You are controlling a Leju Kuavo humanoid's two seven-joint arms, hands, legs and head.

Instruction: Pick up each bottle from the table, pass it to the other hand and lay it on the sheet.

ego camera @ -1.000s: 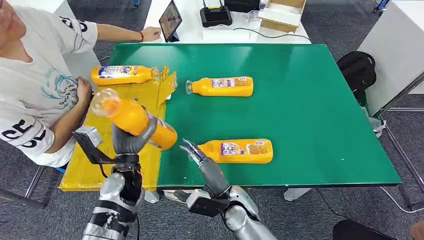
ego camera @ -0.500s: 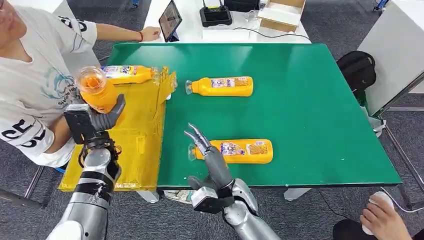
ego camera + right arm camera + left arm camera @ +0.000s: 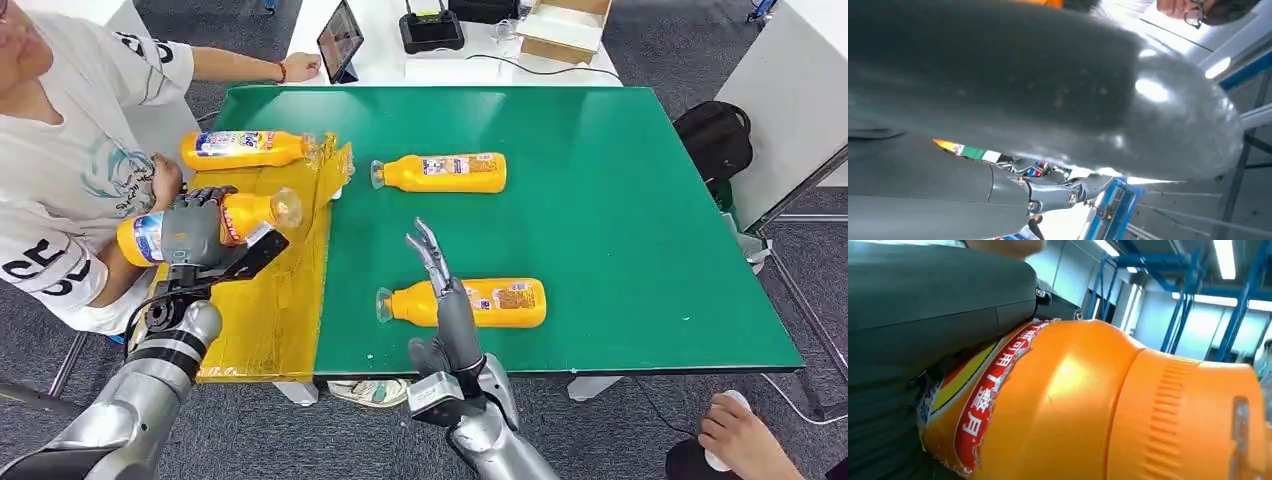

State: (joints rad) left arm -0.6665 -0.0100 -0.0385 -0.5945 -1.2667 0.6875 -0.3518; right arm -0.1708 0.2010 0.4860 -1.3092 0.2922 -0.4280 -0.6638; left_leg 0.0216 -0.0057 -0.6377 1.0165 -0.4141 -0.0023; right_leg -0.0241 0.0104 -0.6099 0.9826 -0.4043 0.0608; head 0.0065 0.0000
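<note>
A: Left hand (image 3: 190,232) status?
B: An orange bottle (image 3: 215,222) is gripped across its middle, fingers (image 3: 205,196) wrapped around the label. It is held lying sideways above the yellow sheet (image 3: 270,290), cap end toward the green tabletop (image 3: 620,200). In the left wrist view the bottle (image 3: 1088,405) is seen close up against the hand (image 3: 923,315), red label band visible.

A: Right hand (image 3: 445,290)?
B: Raised over the near edge of the tabletop, fingers (image 3: 430,245) extended and slightly apart, nothing held. It is seen in front of the near bottle (image 3: 500,302); whether it is touched cannot be told.

A: Other bottles?
B: The near bottle is laid flat on the tabletop, cap pointed toward the sheet. The far bottle (image 3: 445,172) is laid flat further back, same orientation, well apart from the near one. One bottle on the sheet (image 3: 245,149) is laid at the sheet's far end, just beside a crumpled edge.

A: Anything else?
B: A person in a white shirt (image 3: 70,160) is seated beside the sheet. A tablet (image 3: 340,40) is propped on the white desk behind.
</note>
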